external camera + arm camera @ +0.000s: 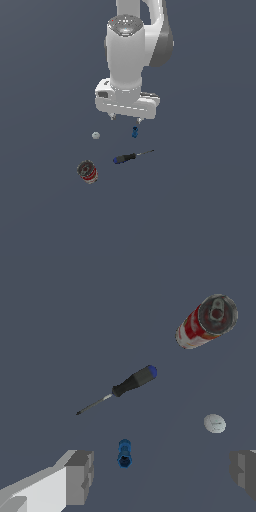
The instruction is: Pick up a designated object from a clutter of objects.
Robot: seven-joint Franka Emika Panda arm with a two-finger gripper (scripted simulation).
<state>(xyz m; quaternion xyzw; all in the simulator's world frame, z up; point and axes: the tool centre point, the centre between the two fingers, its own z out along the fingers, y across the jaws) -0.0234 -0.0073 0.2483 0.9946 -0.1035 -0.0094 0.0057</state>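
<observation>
Blue knobbly piece (134,132) lay on the worktop (200,200) just below the spread, empty hand (125,118). Beyond it lay the screwdriver (131,156), then the can (87,171); the white ball (96,135) sat apart, with open worktop around.

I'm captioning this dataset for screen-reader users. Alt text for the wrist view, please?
The open gripper hangs over a dark floor, a small blue knobbly piece between its fingers. Beyond lie a screwdriver, white ball and red-banded can.
</observation>
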